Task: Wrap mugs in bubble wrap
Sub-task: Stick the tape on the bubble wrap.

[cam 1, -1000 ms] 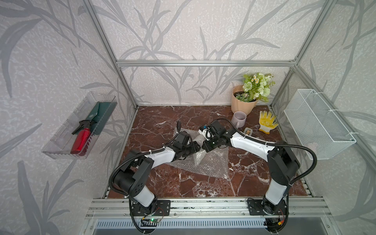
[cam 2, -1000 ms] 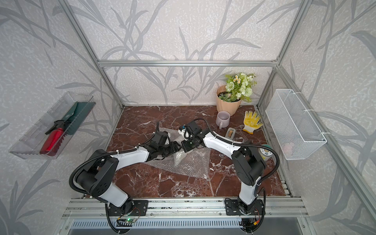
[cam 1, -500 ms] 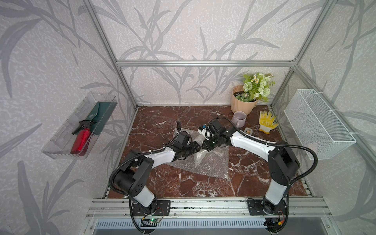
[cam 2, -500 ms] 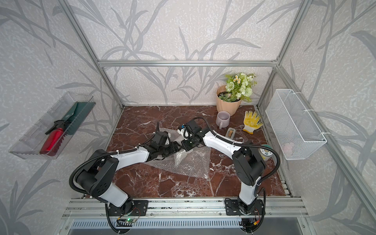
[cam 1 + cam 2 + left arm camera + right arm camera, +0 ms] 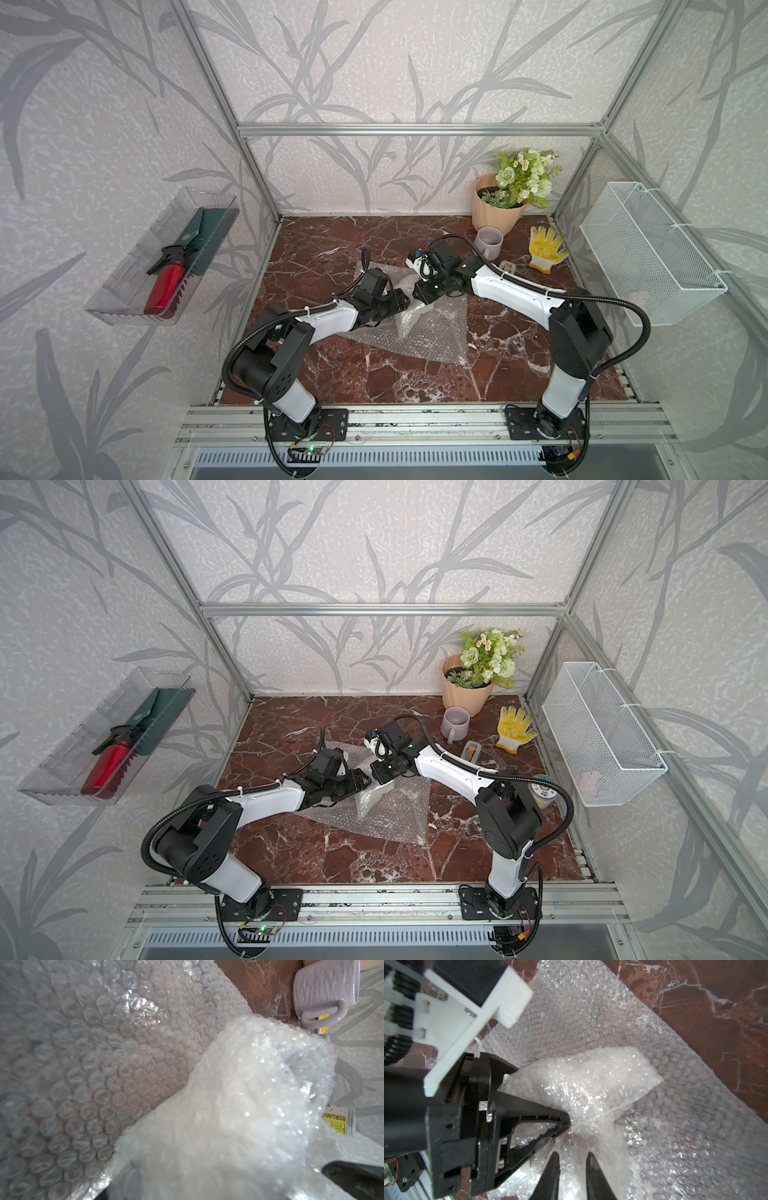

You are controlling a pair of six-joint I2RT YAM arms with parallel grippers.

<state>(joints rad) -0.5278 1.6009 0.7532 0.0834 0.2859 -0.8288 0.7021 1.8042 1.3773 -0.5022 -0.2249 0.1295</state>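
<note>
Right wrist view gives the clearest look at the grip. The left tool (image 5: pixel 566 1119) is part open around a bunched bundle (image 5: pixel 591 1084) of wrap (image 5: pixel 685 1115). The right tool (image 5: pixel 572 1156) hangs at the bundle with its jaws parted and nothing pinched between them. Whether a mug sits inside the bundle cannot be told; only a faint pink tint shows through. The sheet lies flat on the surface (image 5: pixel 353 374), well apart from the pot (image 5: pixel 492 218). The lilac mug (image 5: pixel 489 243) stands bare and upright just beside the pot.

The wrap is likely light, soft and springy, so a fold may spring back once let go. Gathered edges or a corner look like the best hold. The mug is hard, breakable ceramic, probably best taken across its body.

Both top views show the mug, pot and sheet together but leave the jaws too small to read. Left wrist view is almost filled by wrap, yet it catches the lilac mug's handle (image 5: pixel 322 1016), which the right wrist view misses.
</note>
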